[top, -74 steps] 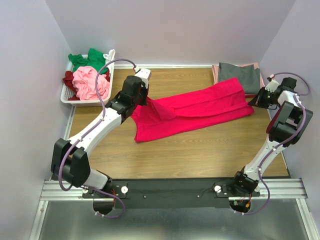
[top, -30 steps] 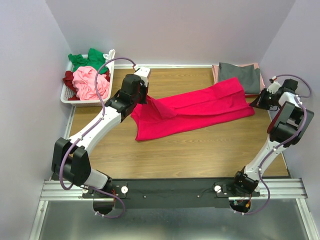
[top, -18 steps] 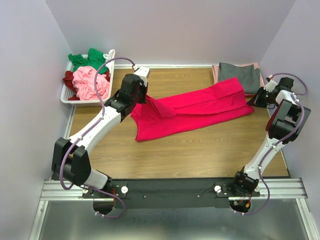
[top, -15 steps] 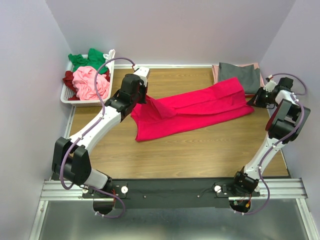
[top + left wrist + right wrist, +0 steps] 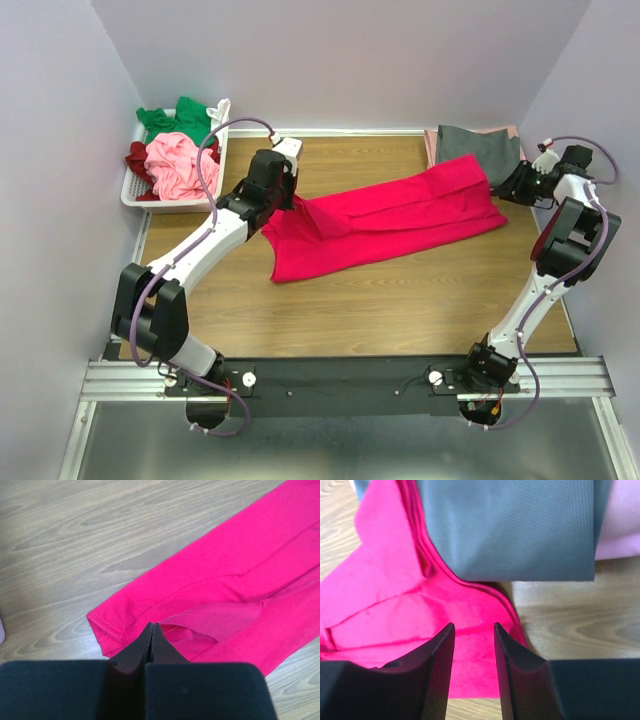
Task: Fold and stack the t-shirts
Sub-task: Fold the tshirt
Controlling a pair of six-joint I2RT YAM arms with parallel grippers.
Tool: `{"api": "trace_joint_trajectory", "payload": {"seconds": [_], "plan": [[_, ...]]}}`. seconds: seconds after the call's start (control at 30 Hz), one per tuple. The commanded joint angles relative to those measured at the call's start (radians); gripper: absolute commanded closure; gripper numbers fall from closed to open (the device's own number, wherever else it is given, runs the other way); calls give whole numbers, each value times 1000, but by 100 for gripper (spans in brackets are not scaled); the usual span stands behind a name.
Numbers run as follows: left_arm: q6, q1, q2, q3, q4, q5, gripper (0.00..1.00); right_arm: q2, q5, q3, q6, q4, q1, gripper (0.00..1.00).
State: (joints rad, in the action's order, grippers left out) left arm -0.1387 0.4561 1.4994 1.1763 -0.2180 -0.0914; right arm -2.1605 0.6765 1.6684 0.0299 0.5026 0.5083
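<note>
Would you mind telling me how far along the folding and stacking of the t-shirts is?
Done: a folded grey tee lies on a dusty pink tee at far right. In hand: the crimson-pink t-shirt, folded lengthwise, with the left pincer shut on one end and the right pincer open over the other. Left: a green tee, a light pink tee and a maroon tee in the basket.

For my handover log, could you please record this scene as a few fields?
tee: crimson, folded lengthwise, lying across the table
left gripper: shut at the tee's left end; pinch unclear
right gripper: open above the tee's right end
stack: grey tee on a pink one, far right corner
basket: far left, holding loose tees
</note>
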Motion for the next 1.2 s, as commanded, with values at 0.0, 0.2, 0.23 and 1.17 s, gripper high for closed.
{"api": "trace_joint_trajectory", "payload": {"seconds": [0.0,0.2,0.23,1.17], "plan": [[1,-14,39,25,16,2,100,10,52,22,-27,-21,-2,52],[1,-27,105,52,14,-4,100,65,64,-35,-12,-35,-4,51],[1,-31,114,57,16,-4,100,83,70,-57,-2,-36,-4,51],[-237,-119,-220,-168,-4,108,25,422,199,-438,573,214,-56,46]]}}
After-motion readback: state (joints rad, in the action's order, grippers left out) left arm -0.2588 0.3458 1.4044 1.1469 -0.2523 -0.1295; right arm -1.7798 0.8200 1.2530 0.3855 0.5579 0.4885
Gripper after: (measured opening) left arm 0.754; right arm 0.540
